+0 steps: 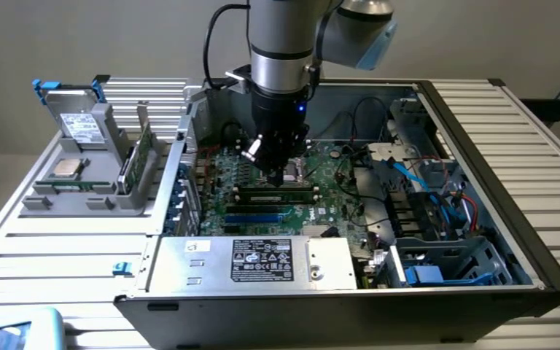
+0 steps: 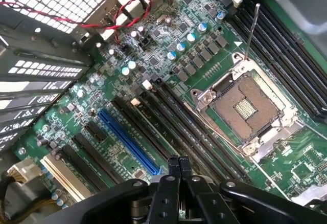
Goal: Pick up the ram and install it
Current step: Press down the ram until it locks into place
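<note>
one arm reaches down into one open computer case [image 1: 475, 240] that lies on its side on a slatted bench [image 1: 56, 248]. its fingers [image 1: 282, 175] are pressed fully together, the two tips meeting with no gap, and nothing is held between them. in the wrist view the two closed fingers [image 2: 179, 163] hang just above the motherboard [image 2: 127, 157], over a row of long dark memory slots [image 2: 173, 116] that run side by side. how many there are cannot be counted surely. just beside the row lies one blue slot [image 2: 127, 139], and on the row's other side sits one processor socket [image 2: 248, 104], open and bare, with one thin metal lever [image 2: 251, 29] standing up from it. one twisted red and black wire pair [image 2: 120, 14] crosses a perforated metal wall.

the ram [image 1: 141, 157] is inside the case. it stands on its long edge in one memory slot on the motherboard, just below the fingers. one grey holder [image 1: 85, 203] on the bench, at the exterior view's left of the case, carries one upright green expansion card, one upright drive [image 1: 84, 127] in a blue-tabbed bracket and one small square silver processor chip [image 1: 66, 168]. a second green strip [image 1: 66, 187] lies along the holder's front, and what it is cannot be told.

inside the case, at its near edge, sits one metal power supply box [image 1: 251, 262] with a dark label.
</note>
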Tool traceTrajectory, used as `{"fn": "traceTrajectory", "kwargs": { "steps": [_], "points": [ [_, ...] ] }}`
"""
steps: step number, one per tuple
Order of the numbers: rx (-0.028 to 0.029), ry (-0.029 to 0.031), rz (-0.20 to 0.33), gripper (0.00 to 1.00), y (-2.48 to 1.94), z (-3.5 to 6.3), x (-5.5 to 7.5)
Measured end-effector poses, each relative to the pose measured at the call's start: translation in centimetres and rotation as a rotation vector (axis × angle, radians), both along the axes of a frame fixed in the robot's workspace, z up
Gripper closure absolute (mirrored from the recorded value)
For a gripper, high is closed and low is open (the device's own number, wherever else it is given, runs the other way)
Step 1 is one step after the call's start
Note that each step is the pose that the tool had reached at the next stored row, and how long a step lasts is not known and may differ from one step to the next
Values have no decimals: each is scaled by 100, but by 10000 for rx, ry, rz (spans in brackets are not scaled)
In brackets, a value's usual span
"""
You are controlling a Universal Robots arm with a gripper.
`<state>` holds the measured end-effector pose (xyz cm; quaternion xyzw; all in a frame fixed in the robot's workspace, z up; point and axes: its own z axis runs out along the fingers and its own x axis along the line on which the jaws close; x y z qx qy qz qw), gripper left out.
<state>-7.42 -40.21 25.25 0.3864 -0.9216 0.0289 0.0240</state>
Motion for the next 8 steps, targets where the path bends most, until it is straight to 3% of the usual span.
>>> {"fn": "traceTrajectory", "kwargs": {
  "steps": [8],
  "points": [
    [1, -1, -1091, 89, 0, 0, 0]
  ]
}}
